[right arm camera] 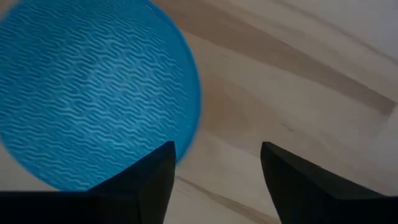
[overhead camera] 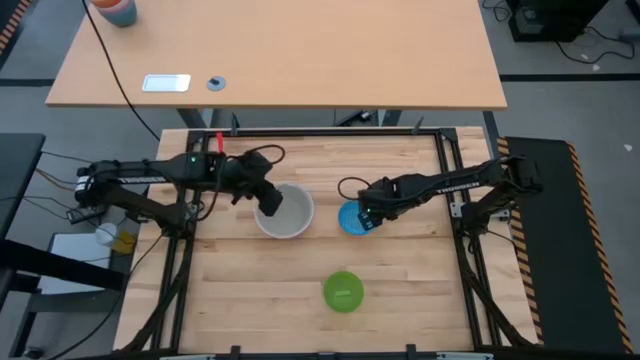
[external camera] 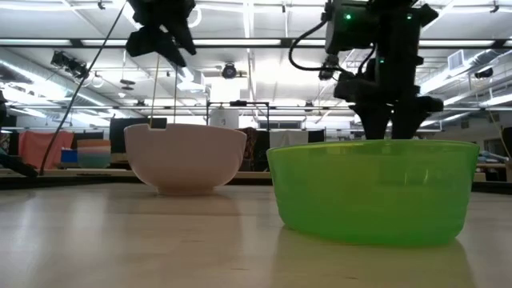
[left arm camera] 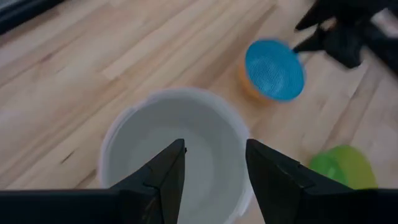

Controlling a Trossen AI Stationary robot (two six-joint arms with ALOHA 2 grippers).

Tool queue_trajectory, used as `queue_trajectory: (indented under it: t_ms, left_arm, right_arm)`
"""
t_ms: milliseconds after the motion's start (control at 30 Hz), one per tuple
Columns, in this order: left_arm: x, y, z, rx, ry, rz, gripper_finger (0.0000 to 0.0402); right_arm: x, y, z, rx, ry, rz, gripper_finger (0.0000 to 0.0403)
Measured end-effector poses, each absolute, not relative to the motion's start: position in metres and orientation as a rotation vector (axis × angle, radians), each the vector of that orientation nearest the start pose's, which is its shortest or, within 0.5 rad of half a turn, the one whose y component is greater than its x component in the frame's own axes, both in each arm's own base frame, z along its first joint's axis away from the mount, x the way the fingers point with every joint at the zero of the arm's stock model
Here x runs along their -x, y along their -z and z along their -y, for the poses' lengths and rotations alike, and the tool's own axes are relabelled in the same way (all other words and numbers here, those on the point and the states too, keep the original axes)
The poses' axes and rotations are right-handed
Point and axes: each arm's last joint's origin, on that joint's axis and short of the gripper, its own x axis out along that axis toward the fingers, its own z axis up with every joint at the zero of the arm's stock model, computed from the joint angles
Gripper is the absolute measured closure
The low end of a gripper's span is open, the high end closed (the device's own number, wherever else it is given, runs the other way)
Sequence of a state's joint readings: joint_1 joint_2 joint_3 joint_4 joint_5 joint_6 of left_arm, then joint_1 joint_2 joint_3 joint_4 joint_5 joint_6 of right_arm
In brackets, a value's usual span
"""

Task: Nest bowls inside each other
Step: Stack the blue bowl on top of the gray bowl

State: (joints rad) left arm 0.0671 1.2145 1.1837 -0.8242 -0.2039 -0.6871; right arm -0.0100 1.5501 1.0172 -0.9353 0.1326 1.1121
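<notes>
A white bowl (overhead camera: 290,218) stands upright on the wooden table, left of centre. My left gripper (left arm camera: 214,165) hangs open above its hollow (left arm camera: 180,143), pointing slantwise down and touching nothing. A small blue bowl (overhead camera: 350,217) rests on the table just right of the white one. My right gripper (right arm camera: 217,168) points down, open, at the blue bowl's right rim (right arm camera: 186,106), with bare wood between its fingers. A green bowl (overhead camera: 343,291) sits nearer the front edge. In the low view the green bowl (external camera: 368,192) hides the blue one.
Black frame rails (overhead camera: 445,160) border the table at the far side and both flanks. A separate desk (overhead camera: 300,50) behind holds an orange-and-teal cup (overhead camera: 118,10) and a white card (overhead camera: 165,83). Bare wood (overhead camera: 230,300) lies at the near left.
</notes>
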Motion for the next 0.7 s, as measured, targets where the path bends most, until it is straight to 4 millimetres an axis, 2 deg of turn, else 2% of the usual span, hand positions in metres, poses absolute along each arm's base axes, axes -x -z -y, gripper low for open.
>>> queue_trajectory:
  t_ms: [167,333,533,700]
  left_arm:
    - [-0.252,-0.329,-0.024,0.57,-0.545,-0.662,0.0228]
    - [-0.261,-0.313,-0.02,0.597,-0.554,-0.758,0.0228]
    - [-0.265,-0.309,0.006,0.657,-0.51,-0.781,0.0228]
    - [-0.256,-0.307,0.023,0.661,-0.588,-0.794,0.0228]
  right_arm:
    - [-0.268,-0.199,-0.003,-0.789,0.868,-1.214,0.014]
    - [-0.274,-0.2,-0.002,-0.781,0.837,-1.155,0.0133]
    - [-0.279,-0.201,0.007,-0.79,0.829,-1.095,0.0133]
    - [-0.282,-0.2,0.015,-0.78,0.852,-1.057,0.0133]
